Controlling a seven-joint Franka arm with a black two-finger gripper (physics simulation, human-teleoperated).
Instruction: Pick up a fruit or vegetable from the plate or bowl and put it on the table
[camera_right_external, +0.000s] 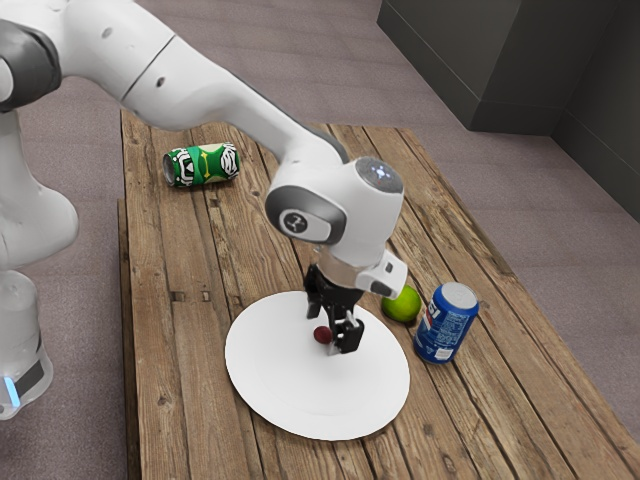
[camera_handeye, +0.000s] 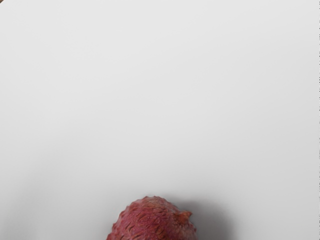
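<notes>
Lychee (camera_handeye: 152, 222) rests on plate (camera_right_external: 275, 375); blue can (camera_right_external: 452, 318) bears white lettering (camera_right_external: 433, 312).

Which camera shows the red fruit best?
The wrist view: the red fruit looms large there, bumpy skin and stubby tip clear, though the lower edge crops it. The exterior view shows it small and dark, on the plate by the jaws.

1 green can (camera_right_external: 203, 166) on its side, 1 upright blue can (camera_right_external: 446, 325), 1 lime (camera_right_external: 403, 305) beside it, grey floor (camera_right_external: 540, 190)
</notes>
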